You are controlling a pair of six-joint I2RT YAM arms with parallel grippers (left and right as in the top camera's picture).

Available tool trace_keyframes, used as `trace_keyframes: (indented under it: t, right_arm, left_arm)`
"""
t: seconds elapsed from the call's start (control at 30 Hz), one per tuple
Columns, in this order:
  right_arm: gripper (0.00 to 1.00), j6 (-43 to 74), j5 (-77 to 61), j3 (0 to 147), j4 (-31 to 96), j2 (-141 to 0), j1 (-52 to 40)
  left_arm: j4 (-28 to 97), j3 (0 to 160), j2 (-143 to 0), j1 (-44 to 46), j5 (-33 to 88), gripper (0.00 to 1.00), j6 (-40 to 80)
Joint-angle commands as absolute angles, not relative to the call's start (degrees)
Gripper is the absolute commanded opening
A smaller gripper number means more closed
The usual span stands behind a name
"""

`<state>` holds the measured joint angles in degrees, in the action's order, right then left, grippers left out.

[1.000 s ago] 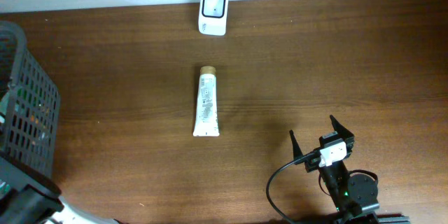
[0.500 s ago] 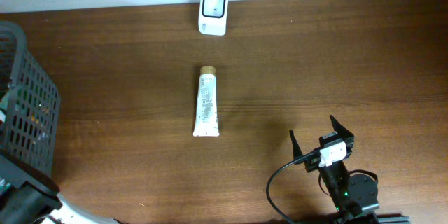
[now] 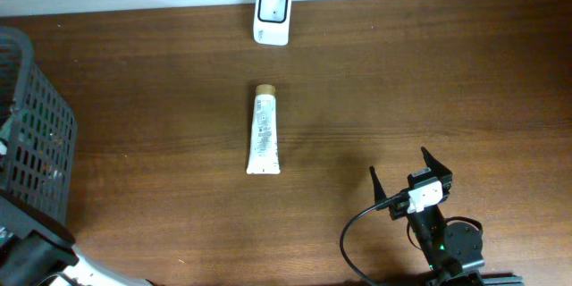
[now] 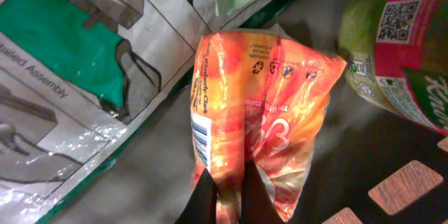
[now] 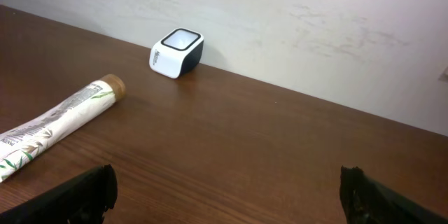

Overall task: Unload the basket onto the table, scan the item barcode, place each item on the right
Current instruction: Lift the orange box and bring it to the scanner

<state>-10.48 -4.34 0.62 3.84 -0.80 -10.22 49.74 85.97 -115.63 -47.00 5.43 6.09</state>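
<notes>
Hazard: left gripper (image 4: 229,182), jaws shut on a thin fold of the orange snack packet (image 4: 273,91) inside the basket (image 3: 40,134), looked liable to lose the slick film on lifting; right gripper (image 3: 399,165) stood wide open, empty.

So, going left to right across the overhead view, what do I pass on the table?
Black basket → tube → right gripper. The scanner lies directly beyond the tube, so it is left out.

Looks like a small shop checkout. White scanner (image 3: 272,15) on a brown table (image 3: 429,80), black basket (image 3: 40,134) with packed goods like an orange packet (image 4: 262,105).
</notes>
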Motion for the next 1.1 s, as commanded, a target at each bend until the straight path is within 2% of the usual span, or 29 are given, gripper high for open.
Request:
trace_keyframes:
  t: [0.0,0.27,0.5,0.7,0.87,1.07]
  right_arm:
    - [0.98,-10.48,-4.27,0.32,4.1,-0.4,-10.59]
    - [0.98,-10.48,-4.25,0.32,4.1,-0.4,-10.59]
    - [0.98,-10.48,-4.25,0.32,4.1,-0.4,-10.59]
    - [0.98,-10.48,-4.27,0.32,4.1,-0.4,-10.59]
    - [0.98,-10.48,-4.25,0.32,4.1,-0.4,-10.59]
    - [0.98,-10.48,-4.27,0.32,4.1,-0.4,-10.59]
  left_arm:
    - [50.26,87.92,-109.82,-46.87,4.78,0.0,8.01]
    - [50.89,87.92,-96.01,-46.87,5.45,0.0,10.31]
    - [48.8,87.92,-82.41,-44.75,10.96,0.0,12.4]
    - [43.66,87.92,-71.83,-38.37,9.19,0.0,12.67]
    - [45.71,87.9,-69.65,-30.87,9.19,0.0,12.58]
    - [50.94,87.79,-75.09,-14.17,9.21,0.0,12.12]
